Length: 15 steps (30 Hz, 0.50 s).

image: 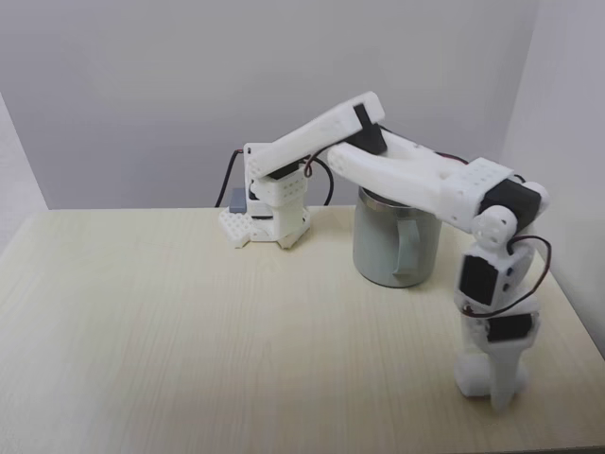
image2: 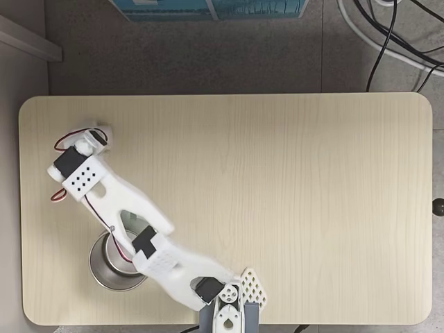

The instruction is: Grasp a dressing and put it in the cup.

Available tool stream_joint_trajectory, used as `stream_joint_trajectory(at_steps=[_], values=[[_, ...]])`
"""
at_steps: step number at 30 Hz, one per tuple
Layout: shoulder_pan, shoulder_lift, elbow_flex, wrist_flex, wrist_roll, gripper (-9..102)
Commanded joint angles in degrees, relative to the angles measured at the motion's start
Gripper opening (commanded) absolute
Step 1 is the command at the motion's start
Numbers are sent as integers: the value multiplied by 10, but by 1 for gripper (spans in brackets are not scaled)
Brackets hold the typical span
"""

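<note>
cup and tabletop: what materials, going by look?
The cup looks like metal with a pale green, probably enamelled or painted, coat: its rim and interior shine bare steel-grey in a fixed view. The table looks like light wood-grain laminate, matte with fine straight streaks; solid wood can't be ruled out.

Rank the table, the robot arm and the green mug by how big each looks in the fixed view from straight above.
Largest to smallest:
1. table
2. robot arm, stretching across the table's left part
3. mug, clearly the smallest, though the arm hides part of it, so it looks smaller than it really is
</note>
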Motion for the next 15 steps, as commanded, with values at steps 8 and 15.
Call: stream_joint_trajectory(at_steps=[8,15], values=[[-3,258,504,185,-48,9],[-4,201,469,185,-77,2]])
